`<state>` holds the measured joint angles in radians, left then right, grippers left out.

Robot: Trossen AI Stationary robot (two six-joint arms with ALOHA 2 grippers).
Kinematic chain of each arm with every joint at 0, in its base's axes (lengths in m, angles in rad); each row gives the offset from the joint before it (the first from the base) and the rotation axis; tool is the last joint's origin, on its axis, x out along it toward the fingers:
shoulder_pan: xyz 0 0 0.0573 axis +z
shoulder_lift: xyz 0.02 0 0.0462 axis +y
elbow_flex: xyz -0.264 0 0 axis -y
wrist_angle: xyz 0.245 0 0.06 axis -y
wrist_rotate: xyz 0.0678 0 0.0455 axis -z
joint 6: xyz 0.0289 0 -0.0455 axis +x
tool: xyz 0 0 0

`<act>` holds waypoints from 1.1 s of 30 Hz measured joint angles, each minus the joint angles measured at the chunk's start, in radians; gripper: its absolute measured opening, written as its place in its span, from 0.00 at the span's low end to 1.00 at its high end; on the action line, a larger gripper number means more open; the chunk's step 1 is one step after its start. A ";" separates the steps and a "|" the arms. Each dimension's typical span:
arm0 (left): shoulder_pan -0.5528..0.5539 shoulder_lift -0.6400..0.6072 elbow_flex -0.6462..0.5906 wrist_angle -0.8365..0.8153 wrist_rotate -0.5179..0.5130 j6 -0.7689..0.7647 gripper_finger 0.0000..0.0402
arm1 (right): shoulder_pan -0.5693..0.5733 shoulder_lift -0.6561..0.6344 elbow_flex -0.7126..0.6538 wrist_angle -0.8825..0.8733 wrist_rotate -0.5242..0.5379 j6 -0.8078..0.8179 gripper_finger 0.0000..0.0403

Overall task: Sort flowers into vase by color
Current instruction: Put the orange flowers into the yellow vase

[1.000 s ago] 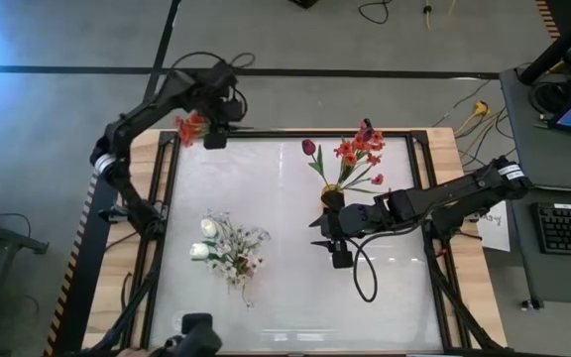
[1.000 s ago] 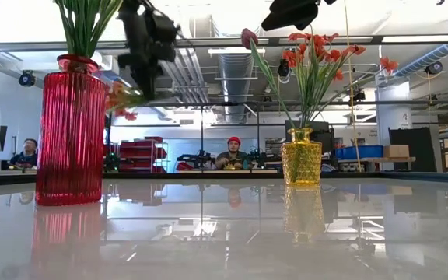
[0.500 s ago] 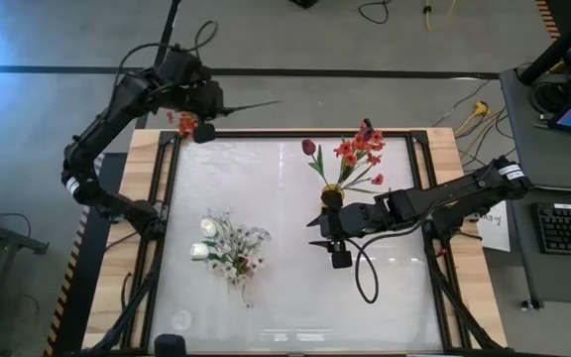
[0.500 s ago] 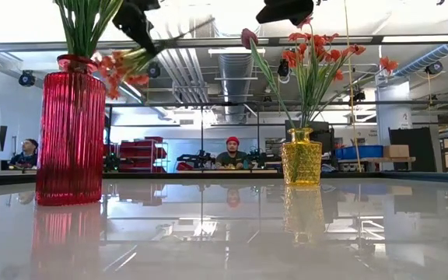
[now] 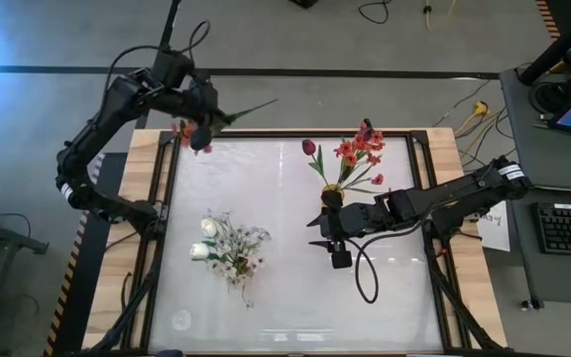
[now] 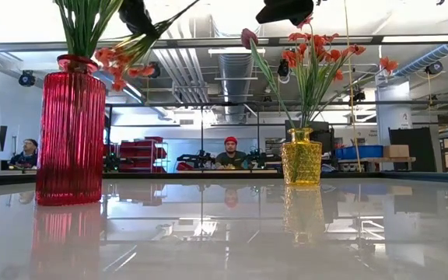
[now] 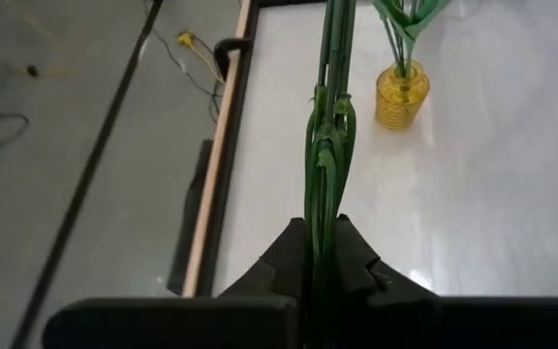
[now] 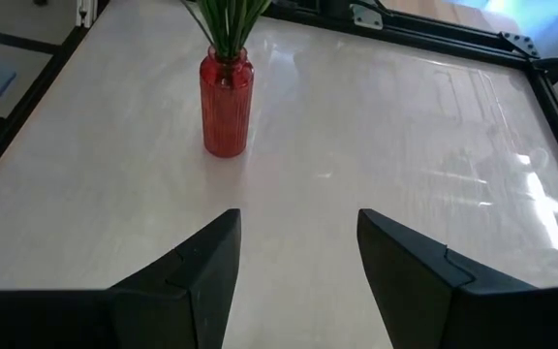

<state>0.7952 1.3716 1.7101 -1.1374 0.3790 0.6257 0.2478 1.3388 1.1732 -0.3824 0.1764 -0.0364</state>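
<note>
Left gripper (image 5: 204, 117) above bench (image 5: 285, 288) far-left corner, jaws clamped on orange-red flower stem (image 7: 325, 145); right gripper (image 8: 298, 254) near yellow vase (image 5: 333, 197), jaws apart, holding nothing.

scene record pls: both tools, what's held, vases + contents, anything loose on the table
left tool: shut on orange-red flower stem, raised at the table's far left corner
right tool: open, empty, beside yellow vase
yellow vase: orange-red blossoms and one maroon tulip
red vase: green stems; its whitish blossoms show in the high view
loose on table: nothing visible
</note>
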 joint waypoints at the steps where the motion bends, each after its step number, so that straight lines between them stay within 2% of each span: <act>1: 0.000 0.000 -0.006 -0.001 0.001 -0.015 0.00 | 0.000 0.000 0.000 0.000 0.000 0.000 0.50; 9: 0.000 0.000 -0.080 -0.006 0.000 -0.107 0.00 | 0.000 0.000 0.000 0.010 0.000 -0.022 0.50; 17: 0.000 0.000 -0.166 -0.008 -0.001 -0.156 0.00 | 0.000 0.000 0.000 0.099 0.012 -0.119 0.50; 19: 0.000 0.000 -0.192 -0.008 -0.002 -0.168 0.00 | 0.000 0.000 0.000 0.138 0.042 -0.164 0.50; 25: 0.000 0.000 -0.259 0.001 -0.003 -0.190 0.00 | -0.011 0.000 0.000 0.275 0.242 -0.352 0.50; 33: 0.000 0.000 -0.275 0.042 -0.003 -0.204 0.00 | -0.094 0.000 0.000 0.450 0.244 -0.528 0.50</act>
<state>0.7956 1.3716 1.4347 -1.0957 0.3763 0.4217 0.1541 1.3388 1.1732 0.0680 0.4206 -0.5643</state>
